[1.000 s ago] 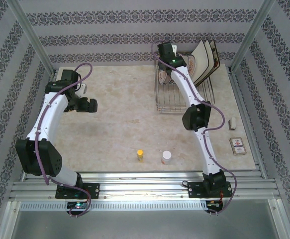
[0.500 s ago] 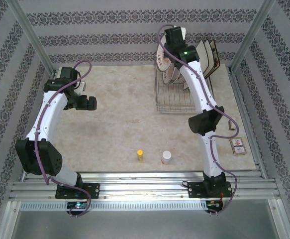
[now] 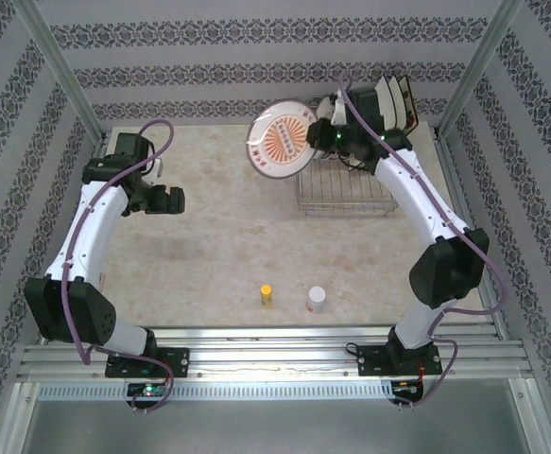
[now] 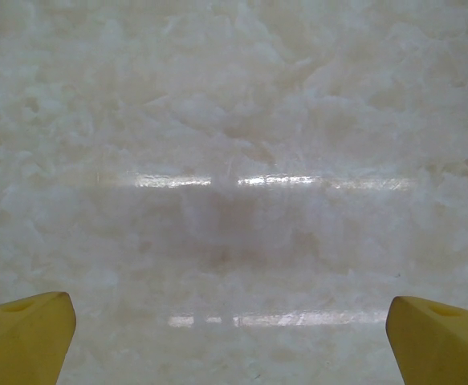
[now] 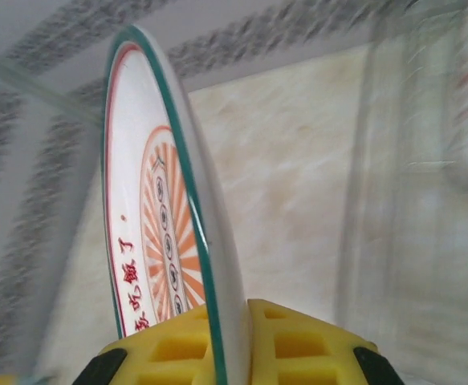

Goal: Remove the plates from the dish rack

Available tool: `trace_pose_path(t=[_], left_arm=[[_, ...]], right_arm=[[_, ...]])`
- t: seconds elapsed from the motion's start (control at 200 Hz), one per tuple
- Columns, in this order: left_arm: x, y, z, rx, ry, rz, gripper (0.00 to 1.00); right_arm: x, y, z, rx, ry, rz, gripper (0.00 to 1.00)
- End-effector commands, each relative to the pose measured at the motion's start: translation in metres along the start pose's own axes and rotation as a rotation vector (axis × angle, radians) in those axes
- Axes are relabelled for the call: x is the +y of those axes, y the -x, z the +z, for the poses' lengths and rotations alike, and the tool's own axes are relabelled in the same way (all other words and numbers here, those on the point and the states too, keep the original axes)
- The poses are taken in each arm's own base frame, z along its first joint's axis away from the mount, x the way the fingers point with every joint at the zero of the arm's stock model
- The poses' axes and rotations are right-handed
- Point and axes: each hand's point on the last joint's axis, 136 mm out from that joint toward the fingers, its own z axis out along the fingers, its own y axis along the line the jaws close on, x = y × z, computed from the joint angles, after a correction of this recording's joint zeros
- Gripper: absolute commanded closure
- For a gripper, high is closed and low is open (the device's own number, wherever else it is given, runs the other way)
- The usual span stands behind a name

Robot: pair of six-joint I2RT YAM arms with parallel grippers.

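My right gripper (image 3: pixel 318 133) is shut on the rim of a round white plate (image 3: pixel 280 140) with an orange-red sunburst centre and a dark green rim. The plate hangs in the air just left of the silver wire dish rack (image 3: pixel 347 187). In the right wrist view the plate (image 5: pixel 157 233) stands on edge between my yellow fingers (image 5: pixel 298 341), with my right gripper (image 5: pixel 235 341) closed on it. Square cream plates (image 3: pixel 389 100) lean at the rack's back right. My left gripper (image 3: pixel 175 200) hovers open over bare table at the left, its fingertips (image 4: pixel 25 337) far apart around nothing.
A small yellow bottle (image 3: pixel 266 295) and a white jar (image 3: pixel 317 299) stand near the table's front middle. Aluminium frame posts and patterned walls enclose the table (image 3: pixel 218 236). In the right wrist view the rack wires (image 5: pixel 378 200) are a blur on the right.
My right gripper has lifted the round plate up out of the rack and swung it left, and the right elbow has moved out to the right. The left arm has stayed put.
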Motion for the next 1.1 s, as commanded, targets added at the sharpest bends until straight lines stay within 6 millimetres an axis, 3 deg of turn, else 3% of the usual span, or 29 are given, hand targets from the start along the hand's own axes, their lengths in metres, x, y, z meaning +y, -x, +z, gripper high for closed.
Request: trace_pose_path(t=[0.0,0.105,0.29,0.36,0.49,0.67,0.784,0.974,1.094], left_arm=[[-0.014,0.011,-0.011,-0.060,-0.059,-0.014,0.00],[-0.027,0.018,-0.015,-0.088,-0.128,-0.015,0.00],[-0.038,0.026,-0.020,-0.089,-0.168,0.033,0.00],[-0.049,0.033,-0.025,-0.117,-0.238,0.047,0.00],[-0.092,0.042,-0.038,-0.165,-0.499,0.090,0.00],[-0.117,0.053,-0.050,-0.222,-0.675,0.083,0.00],[-0.124,0.060,-0.041,-0.229,-0.744,0.042,0.00],[-0.118,0.063,0.002,-0.171,-0.701,-0.023,0.01],[-0.115,0.071,0.006,-0.206,-0.692,-0.050,0.04]], right_arm=[[0.083,-0.009,-0.008,0.021,0.543,0.047,1.00],[0.077,-0.031,0.007,0.030,0.598,0.085,1.00],[0.065,-0.051,0.028,0.047,0.585,0.096,1.00],[0.061,-0.054,0.035,0.059,0.571,0.106,1.00],[0.061,-0.058,0.043,0.086,0.559,0.105,1.00],[0.057,-0.053,0.044,0.093,0.543,0.109,1.00],[0.064,-0.051,0.044,0.100,0.558,0.099,1.00],[0.073,-0.056,0.049,0.099,0.555,0.107,1.00],[0.078,-0.064,0.055,0.128,0.563,0.114,1.00]])
